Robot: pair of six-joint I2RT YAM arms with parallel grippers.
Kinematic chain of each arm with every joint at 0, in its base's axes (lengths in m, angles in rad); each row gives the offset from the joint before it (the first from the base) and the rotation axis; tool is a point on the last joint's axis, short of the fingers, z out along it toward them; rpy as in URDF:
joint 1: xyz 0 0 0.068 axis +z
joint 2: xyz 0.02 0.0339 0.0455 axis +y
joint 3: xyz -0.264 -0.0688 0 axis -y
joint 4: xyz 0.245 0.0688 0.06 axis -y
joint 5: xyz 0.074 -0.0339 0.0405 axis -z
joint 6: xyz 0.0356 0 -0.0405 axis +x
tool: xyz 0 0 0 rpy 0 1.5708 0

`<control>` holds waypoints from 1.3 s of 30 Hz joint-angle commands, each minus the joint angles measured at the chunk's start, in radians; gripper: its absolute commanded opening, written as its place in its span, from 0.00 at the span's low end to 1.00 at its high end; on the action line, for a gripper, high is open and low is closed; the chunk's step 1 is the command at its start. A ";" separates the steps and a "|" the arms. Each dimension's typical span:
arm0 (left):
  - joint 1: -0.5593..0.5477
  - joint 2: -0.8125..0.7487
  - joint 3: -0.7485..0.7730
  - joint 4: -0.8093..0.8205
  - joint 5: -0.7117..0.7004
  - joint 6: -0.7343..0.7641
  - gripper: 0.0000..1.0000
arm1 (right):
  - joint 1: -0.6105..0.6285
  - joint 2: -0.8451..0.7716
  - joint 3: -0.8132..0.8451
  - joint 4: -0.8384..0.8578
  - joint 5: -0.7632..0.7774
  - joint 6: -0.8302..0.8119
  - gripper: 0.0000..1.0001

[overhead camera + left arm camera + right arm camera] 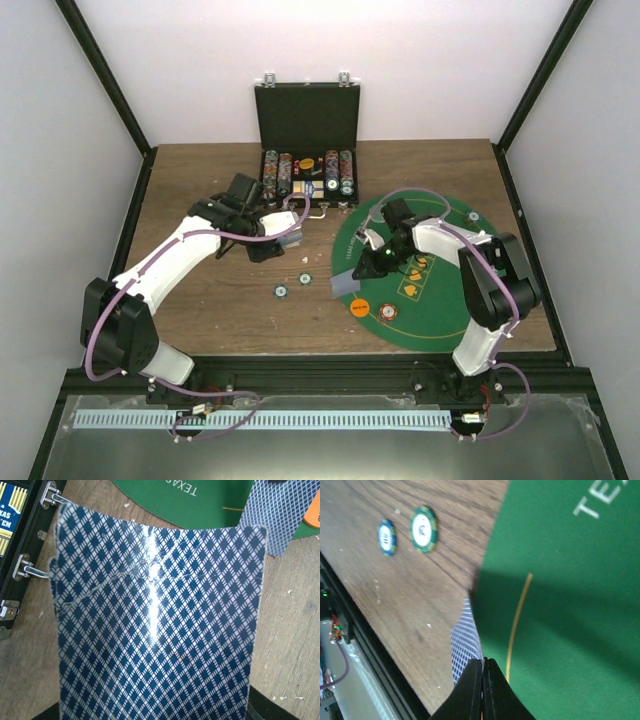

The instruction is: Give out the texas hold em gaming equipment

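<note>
My left gripper (283, 235) hovers over the table just in front of the case and is part open, with a blue-backed playing card (292, 237) at its fingers. That card (157, 620) fills the left wrist view, bent, and hides the fingers. My right gripper (366, 266) is at the left edge of the mat, shut on another blue-backed card (346, 283). This card shows edge-on (466, 647) between the closed black fingers (472, 680), and also in the left wrist view (272, 515). Two teal and blue striped chips (282, 291) (305, 279) lie on the wood; they show in the right wrist view (423, 529) (386, 537).
The open black case (307, 120) stands at the back with rows of chips (308, 172). The round green mat (450, 310) lies at right, bearing an orange disc (360, 308), a red chip (386, 314) and another chip (473, 216).
</note>
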 commanded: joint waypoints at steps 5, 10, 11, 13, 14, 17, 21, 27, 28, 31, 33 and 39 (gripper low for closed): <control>0.001 -0.011 0.011 -0.006 0.016 -0.002 0.50 | 0.006 0.078 -0.010 0.041 0.105 -0.058 0.01; 0.001 -0.010 0.011 -0.010 0.013 0.007 0.50 | 0.006 0.081 0.013 0.026 0.179 -0.093 0.04; 0.001 -0.009 0.013 -0.010 0.013 0.008 0.50 | 0.006 0.085 0.022 0.018 0.189 -0.095 0.09; 0.001 -0.005 0.015 -0.013 0.012 0.007 0.50 | 0.006 0.085 0.045 -0.013 0.203 -0.092 0.25; 0.001 -0.004 0.018 -0.017 0.012 0.006 0.50 | 0.007 0.078 0.056 -0.026 0.216 -0.083 0.30; -0.001 -0.002 0.022 -0.029 0.016 0.007 0.50 | 0.006 0.033 0.105 -0.051 0.251 -0.041 0.47; -0.007 -0.009 0.027 -0.039 0.019 0.011 0.51 | 0.006 -0.066 0.141 0.045 0.093 0.056 0.60; -0.021 -0.011 0.052 -0.065 0.028 0.010 0.51 | 0.033 -0.160 -0.008 0.688 -0.372 0.460 0.74; -0.023 -0.012 0.055 -0.071 0.032 0.010 0.51 | 0.050 -0.151 0.002 0.721 -0.363 0.478 0.75; -0.028 -0.018 0.063 -0.080 0.040 0.006 0.51 | 0.094 -0.104 0.048 0.738 -0.364 0.472 0.80; -0.028 -0.021 0.068 -0.087 0.045 0.004 0.51 | 0.113 -0.077 0.065 0.749 -0.378 0.475 0.83; -0.028 -0.021 0.071 -0.091 0.061 -0.008 0.51 | 0.161 -0.029 0.095 0.765 -0.379 0.477 0.84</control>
